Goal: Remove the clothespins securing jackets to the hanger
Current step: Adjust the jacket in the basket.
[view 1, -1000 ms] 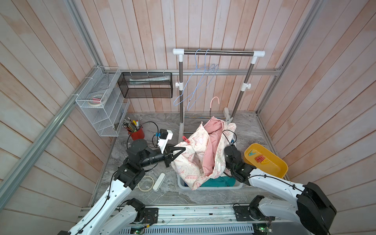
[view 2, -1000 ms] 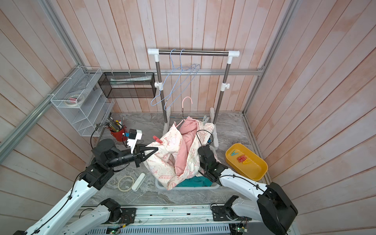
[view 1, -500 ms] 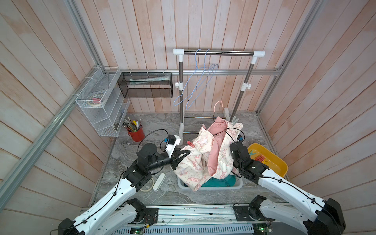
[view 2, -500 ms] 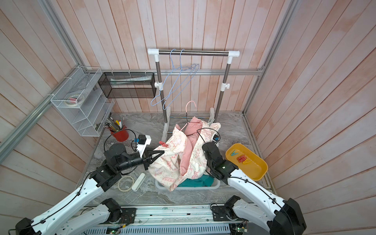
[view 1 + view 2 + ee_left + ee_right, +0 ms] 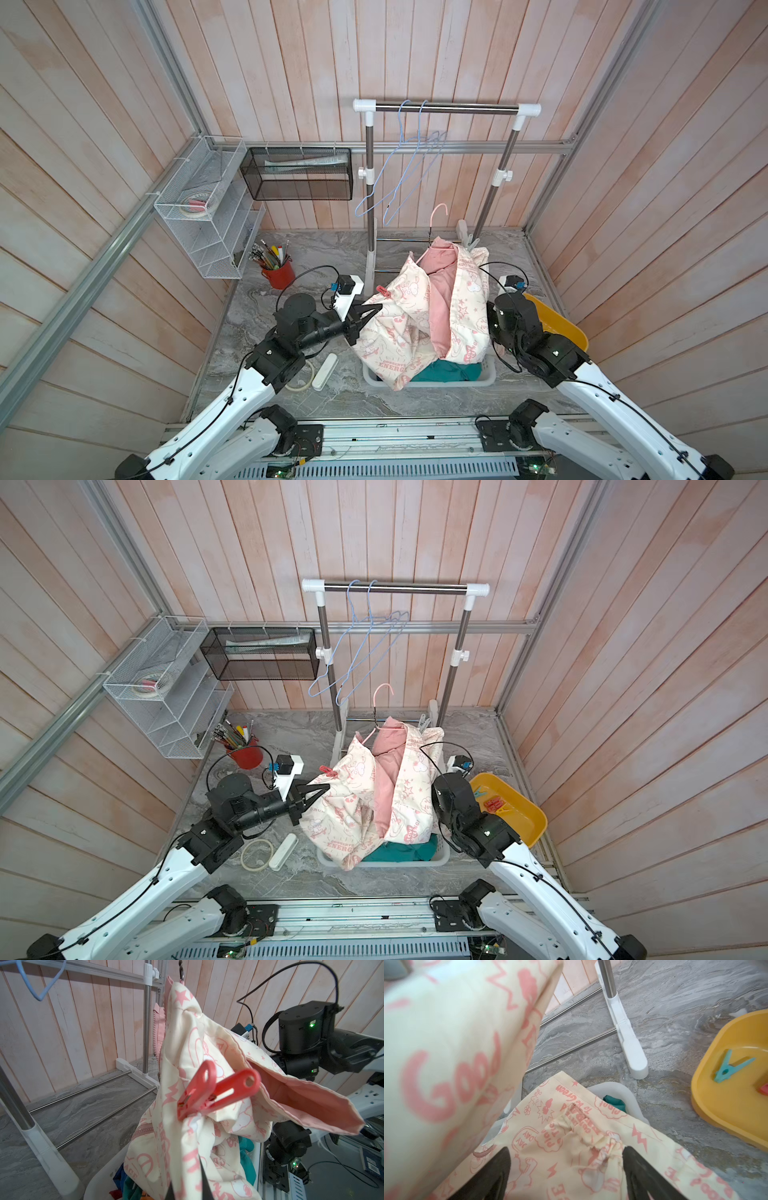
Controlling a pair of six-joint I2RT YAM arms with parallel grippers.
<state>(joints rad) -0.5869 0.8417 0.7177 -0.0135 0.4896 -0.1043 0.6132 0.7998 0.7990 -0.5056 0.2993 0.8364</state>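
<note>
A cream pink-printed jacket (image 5: pixel 415 320) (image 5: pixel 357 808) hangs on a pink hanger (image 5: pixel 438 212) over a white basket (image 5: pixel 490 376). One red clothespin (image 5: pixel 381 289) (image 5: pixel 216 1091) is clipped to its left shoulder. My left gripper (image 5: pixel 376 309) (image 5: pixel 187 1184) is shut on a fold of the cream jacket just below that clothespin. My right gripper (image 5: pixel 566 1167) is open, its fingers (image 5: pixel 500 1167) wide apart over loose cream fabric; in both top views the jacket hides it. A teal jacket (image 5: pixel 440 370) lies in the basket, with a bit of blue jacket (image 5: pixel 119 1176) beside it.
A yellow tray (image 5: pixel 569 332) right of the basket holds red clothespins (image 5: pixel 494 804) and a teal clip (image 5: pixel 731 1068). Behind stands the clothes rack (image 5: pixel 446 108) with blue wire hangers (image 5: pixel 399 178). At left are a red pencil cup (image 5: pixel 277 274), power strip (image 5: pixel 345 291), tape ring (image 5: pixel 301 376) and wire shelf (image 5: pixel 203 216).
My left gripper has come down a little with the jacket fold in it. The right arm has drawn back to the right and its jaws have opened a little wider.
</note>
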